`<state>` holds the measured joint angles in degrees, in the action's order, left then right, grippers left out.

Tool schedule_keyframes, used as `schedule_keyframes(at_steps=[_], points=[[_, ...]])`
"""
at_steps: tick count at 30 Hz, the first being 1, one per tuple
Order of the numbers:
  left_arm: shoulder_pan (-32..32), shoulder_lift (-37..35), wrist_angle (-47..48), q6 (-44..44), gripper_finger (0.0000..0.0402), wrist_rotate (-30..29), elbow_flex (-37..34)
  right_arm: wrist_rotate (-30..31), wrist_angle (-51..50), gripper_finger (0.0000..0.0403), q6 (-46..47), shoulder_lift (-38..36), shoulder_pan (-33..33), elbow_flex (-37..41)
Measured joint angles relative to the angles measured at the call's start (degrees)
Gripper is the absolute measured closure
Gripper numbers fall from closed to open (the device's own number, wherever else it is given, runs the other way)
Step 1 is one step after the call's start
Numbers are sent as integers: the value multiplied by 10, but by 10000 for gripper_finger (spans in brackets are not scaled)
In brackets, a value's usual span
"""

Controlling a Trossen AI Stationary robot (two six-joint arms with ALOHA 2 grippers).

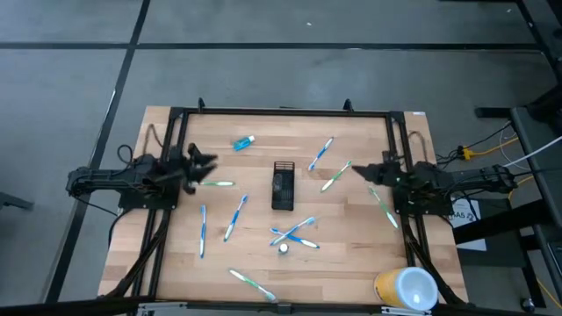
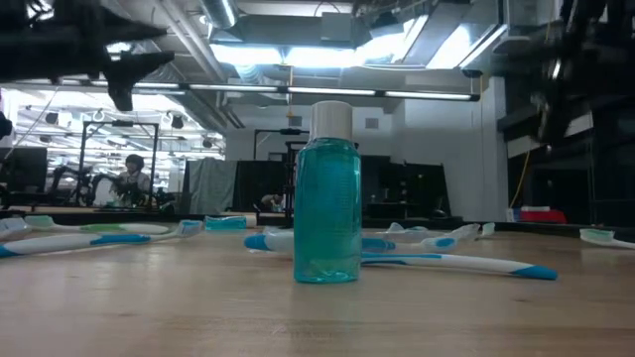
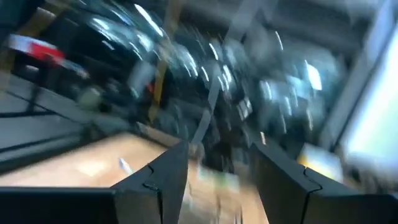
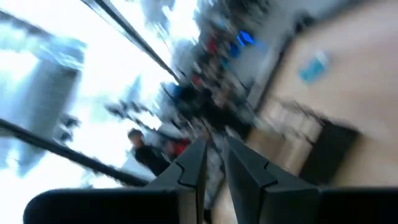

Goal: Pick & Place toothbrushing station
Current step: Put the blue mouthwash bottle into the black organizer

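Wooden table (image 1: 351, 254), shot from above. Black mesh holder (image 1: 283, 185) lies near the table's middle, apparently on its side, nothing in it that I can see.

Left hand (image 1: 209, 164) sits at the table's left side, above the surface, fingers spread, holding nothing. Its wrist view shows the two dark fingers (image 3: 163, 180) apart with a clear gap. A green-white toothbrush (image 1: 213, 183) lies just below that hand on the table, not gripped.

Right hand (image 1: 358, 173) is at the right side, near the end of another green-white toothbrush (image 1: 336, 175); contact unclear from above. Its wrist view shows fingers (image 4: 191, 167) close with a narrow slit between them and nothing visibly pinched; cannot tell whether they count as pressed together.

Small blue tube (image 1: 243, 141) lies up-left of the holder, well apart from it. Blue-white toothbrushes are scattered: one (image 1: 321, 153) up-right of the holder, one (image 1: 235, 216) down-left, one (image 1: 203, 230) further left, a crossed pair (image 1: 295, 233) below the holder. A further green-white brush (image 1: 251, 283) lies near the front edge, another (image 1: 384, 207) by the right arm.

Small bottle with a white cap (image 1: 284, 248) stands beside the crossed pair; the low view shows it upright, teal liquid (image 2: 326, 193). Yellow-and-white cup (image 1: 407, 287) lies at the front right corner.
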<state>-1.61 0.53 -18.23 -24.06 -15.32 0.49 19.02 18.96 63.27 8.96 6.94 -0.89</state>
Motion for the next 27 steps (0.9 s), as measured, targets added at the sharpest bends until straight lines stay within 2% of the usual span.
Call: schedule_keyframes(at_steps=[3,7,13,17,19,21,23,25,27], points=[[0,0,-64,-105,231,-44,0,14,115,344,-75,14,10,0],[0,0,-118,-140,231,-35,0,-5,262,344,-185,53,32,-5],[0,4,-272,-129,231,52,10,-30,292,344,-243,141,54,-87],[0,8,-243,-64,231,47,72,-120,302,344,-332,196,54,-164],[0,23,-195,-27,231,26,115,-126,300,344,-386,213,54,-209],[0,50,-159,23,231,1,168,-111,267,344,-435,218,54,-258],[0,85,-116,69,231,-31,226,-64,158,344,-459,221,56,-326],[0,127,-52,111,231,-52,287,-5,-38,344,-459,230,57,-416],[0,172,23,141,231,-69,352,66,-254,344,-421,257,58,-516]])
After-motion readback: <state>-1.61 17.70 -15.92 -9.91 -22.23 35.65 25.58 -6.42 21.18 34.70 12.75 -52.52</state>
